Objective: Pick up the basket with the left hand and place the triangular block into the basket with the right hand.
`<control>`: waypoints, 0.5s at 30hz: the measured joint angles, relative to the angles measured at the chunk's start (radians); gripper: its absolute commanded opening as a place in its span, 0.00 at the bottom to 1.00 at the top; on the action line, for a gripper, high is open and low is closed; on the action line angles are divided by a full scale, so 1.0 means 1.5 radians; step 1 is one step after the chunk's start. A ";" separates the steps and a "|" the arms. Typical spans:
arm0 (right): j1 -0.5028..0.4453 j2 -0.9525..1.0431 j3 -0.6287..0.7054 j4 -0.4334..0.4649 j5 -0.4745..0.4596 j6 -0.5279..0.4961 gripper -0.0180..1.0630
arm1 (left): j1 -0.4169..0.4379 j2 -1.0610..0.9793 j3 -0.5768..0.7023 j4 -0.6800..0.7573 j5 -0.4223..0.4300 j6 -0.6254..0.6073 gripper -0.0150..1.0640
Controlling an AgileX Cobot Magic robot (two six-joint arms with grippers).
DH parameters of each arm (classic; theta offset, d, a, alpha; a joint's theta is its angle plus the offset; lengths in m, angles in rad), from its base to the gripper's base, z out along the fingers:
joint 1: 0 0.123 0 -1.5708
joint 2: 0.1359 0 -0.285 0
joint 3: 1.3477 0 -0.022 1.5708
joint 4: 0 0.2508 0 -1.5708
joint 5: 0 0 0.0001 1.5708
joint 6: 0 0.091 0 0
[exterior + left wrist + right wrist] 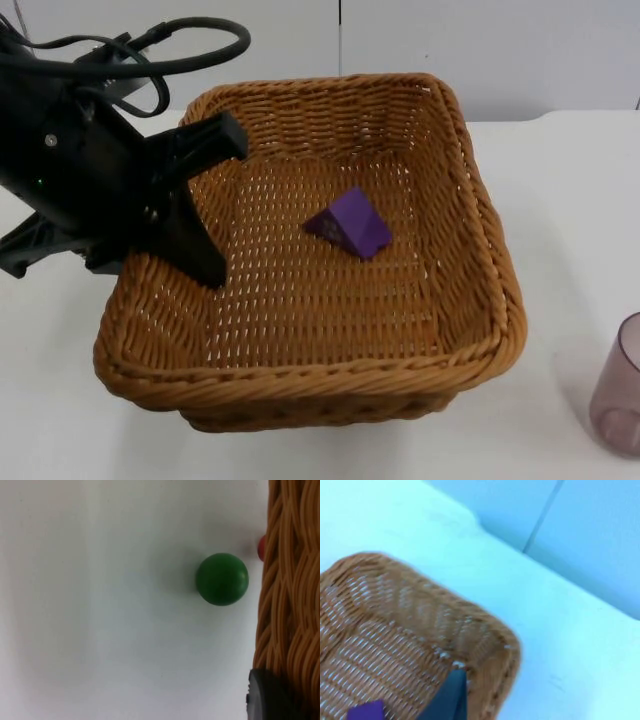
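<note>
One block lying mid-frame inside basket; left gripper clamping left rim, risking tilting; right gripper state untellable.

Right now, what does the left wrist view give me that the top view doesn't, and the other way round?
Left wrist view: a green ball on the table beside the basket's outer wall, with something red at the wall. Top view: the purple triangular block lying inside the basket, the left gripper on its left rim, a translucent cup. Both: the wicker basket.
</note>
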 measured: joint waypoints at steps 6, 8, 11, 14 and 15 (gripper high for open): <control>-0.078 -0.098 0.000 0.076 -0.028 -0.001 0.99 | 0.000 0.000 0.000 0.000 0.000 0.001 0.01; -0.140 -0.134 0.000 0.157 -0.041 -0.053 0.99 | 0.000 0.000 0.000 0.000 -0.001 0.004 0.01; -0.220 -0.167 0.000 0.252 -0.042 -0.142 0.99 | 0.000 0.000 0.000 0.000 -0.008 0.004 0.01; -0.338 -0.195 0.000 0.381 -0.018 -0.260 0.99 | 0.000 0.000 0.000 0.000 -0.022 0.004 0.01; -0.338 -0.195 0.000 0.381 -0.018 -0.260 0.99 | 0.000 0.000 0.000 0.000 -0.022 0.004 0.01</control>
